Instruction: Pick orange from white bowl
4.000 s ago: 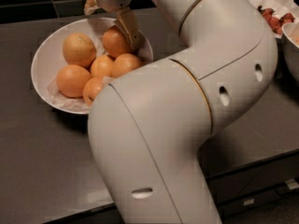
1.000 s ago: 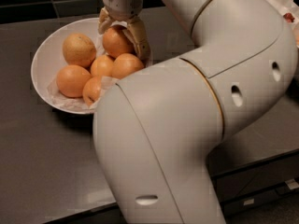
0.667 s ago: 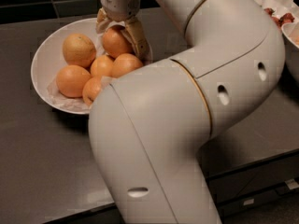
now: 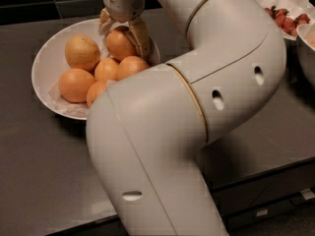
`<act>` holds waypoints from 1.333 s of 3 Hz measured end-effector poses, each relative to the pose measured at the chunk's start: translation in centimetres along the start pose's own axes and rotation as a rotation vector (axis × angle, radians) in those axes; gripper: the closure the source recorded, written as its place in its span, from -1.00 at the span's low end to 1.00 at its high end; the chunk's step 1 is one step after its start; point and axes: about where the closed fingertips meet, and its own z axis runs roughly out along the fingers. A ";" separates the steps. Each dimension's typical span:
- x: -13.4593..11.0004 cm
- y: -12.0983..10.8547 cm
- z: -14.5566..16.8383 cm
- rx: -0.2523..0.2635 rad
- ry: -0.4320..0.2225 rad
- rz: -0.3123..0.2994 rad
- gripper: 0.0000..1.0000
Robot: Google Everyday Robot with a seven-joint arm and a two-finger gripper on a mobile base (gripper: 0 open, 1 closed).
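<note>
The white bowl [image 4: 41,65] sits at the back left of the dark table, lined with crumpled white paper and holding several oranges. The deep reddish-orange orange [image 4: 118,47] lies at the back of the pile. My gripper [image 4: 124,41] comes down from above and its two tan fingers [image 4: 142,37] sit open on either side of this orange, not yet gripping it. The orange still rests in the bowl among the others. A paler yellowish orange [image 4: 82,52] lies just left of it.
My large white arm [image 4: 197,107] fills the middle and hides the bowl's right side. A white dish of red fruit [image 4: 290,18] stands at the back right, with another bowl's rim [image 4: 307,41] at the right edge. The table's front edge runs along the bottom.
Since four seconds ago the gripper has straightened and settled over the back orange with a finger on each side. In the last second it has barely moved.
</note>
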 end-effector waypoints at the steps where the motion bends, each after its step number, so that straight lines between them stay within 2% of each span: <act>1: 0.0 -0.1 0.0 -0.001 0.001 0.000 -0.52; 2: 0.0 -0.2 -0.1 0.002 0.004 0.001 -0.52; 3: 0.0 -0.2 -0.1 0.002 0.004 0.001 -0.32; 4: 0.0 -0.2 -0.1 0.002 0.004 0.001 0.06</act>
